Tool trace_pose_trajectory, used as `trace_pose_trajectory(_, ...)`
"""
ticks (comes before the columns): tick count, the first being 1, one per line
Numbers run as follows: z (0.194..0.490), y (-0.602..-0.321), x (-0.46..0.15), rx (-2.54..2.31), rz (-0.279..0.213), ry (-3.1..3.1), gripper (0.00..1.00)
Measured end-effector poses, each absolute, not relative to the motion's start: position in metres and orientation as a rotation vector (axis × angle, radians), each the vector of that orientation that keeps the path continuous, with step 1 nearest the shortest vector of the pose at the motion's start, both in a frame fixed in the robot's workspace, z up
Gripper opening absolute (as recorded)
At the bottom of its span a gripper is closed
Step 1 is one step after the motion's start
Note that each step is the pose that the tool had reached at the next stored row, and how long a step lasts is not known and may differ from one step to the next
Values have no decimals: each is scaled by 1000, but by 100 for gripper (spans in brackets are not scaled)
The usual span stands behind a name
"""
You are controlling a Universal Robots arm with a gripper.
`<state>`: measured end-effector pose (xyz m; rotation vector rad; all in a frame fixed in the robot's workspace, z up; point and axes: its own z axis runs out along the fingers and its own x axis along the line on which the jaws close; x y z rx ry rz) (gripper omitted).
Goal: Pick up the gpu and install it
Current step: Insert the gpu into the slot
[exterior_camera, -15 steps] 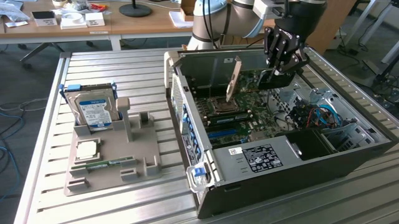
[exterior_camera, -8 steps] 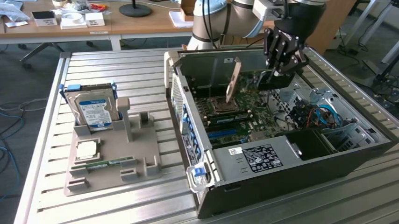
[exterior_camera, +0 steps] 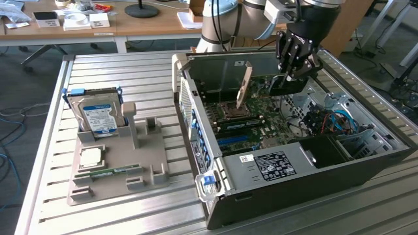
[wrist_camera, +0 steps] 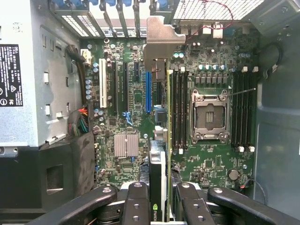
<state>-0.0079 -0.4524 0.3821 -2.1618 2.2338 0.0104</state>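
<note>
Aluminium slats formed the table (exterior_camera: 124,73), where the open computer case (exterior_camera: 294,196) lay on its side with its green motherboard (wrist_camera: 211,161) facing up. Toward the exterior view's left, well apart from the case, a grey tray (exterior_camera: 107,188) held a hard drive (exterior_camera: 98,115) upright. Over the motherboard hung the gripper (exterior_camera: 295,66), its black fingers (wrist_camera: 136,201) clamped on the gpu (exterior_camera: 285,88). That card hung edge-down, raised above the board and in line beside the RAM slots (wrist_camera: 178,110), with its pale bracket (wrist_camera: 159,40) toward the case's vented rear wall.
</note>
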Motion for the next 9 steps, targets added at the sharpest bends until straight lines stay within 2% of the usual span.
trace_pose_trajectory(9, 378, -452, -8, -2162, 10, 2234, 27)
